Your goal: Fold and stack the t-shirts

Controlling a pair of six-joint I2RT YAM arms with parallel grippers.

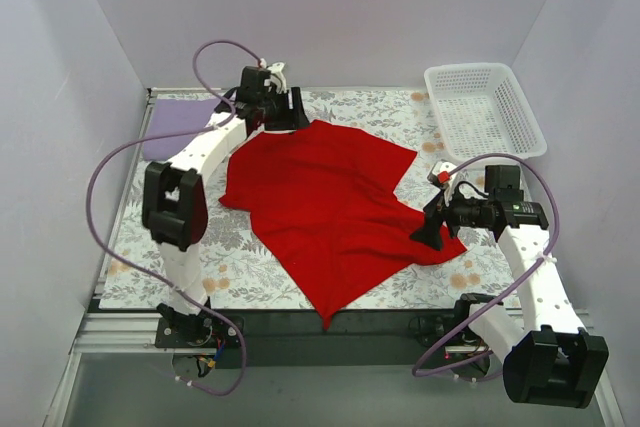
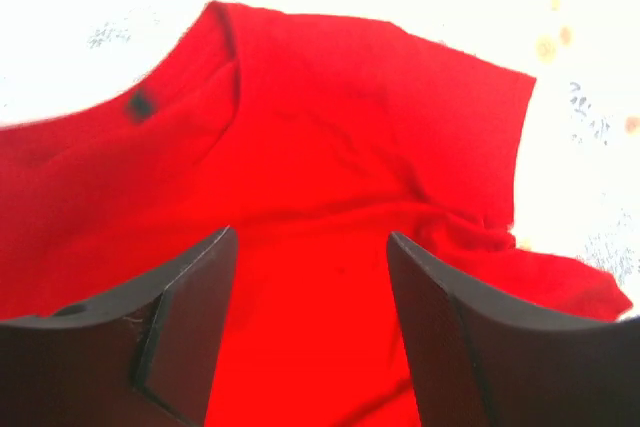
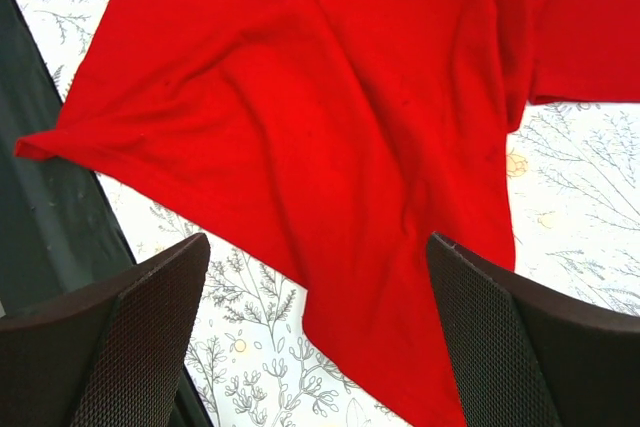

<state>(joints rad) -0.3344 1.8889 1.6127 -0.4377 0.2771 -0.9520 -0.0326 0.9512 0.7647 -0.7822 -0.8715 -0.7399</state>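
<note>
A red t-shirt (image 1: pixel 330 202) lies spread and askew on the floral table cloth (image 1: pixel 400 112), one corner hanging over the front edge. My left gripper (image 1: pixel 288 109) is open above the shirt's far edge near the collar; in the left wrist view (image 2: pixel 310 237) its jaws stand wide over red cloth (image 2: pixel 330 147). My right gripper (image 1: pixel 432 232) is open over the shirt's right corner; in the right wrist view (image 3: pixel 318 247) the red hem corner (image 3: pixel 400 327) lies between its jaws. A folded lilac t-shirt (image 1: pixel 178 119) lies at the back left.
A white plastic basket (image 1: pixel 482 107) stands at the back right. White walls close in the table on three sides. The dark front edge of the table (image 1: pixel 380 322) runs between the arm bases.
</note>
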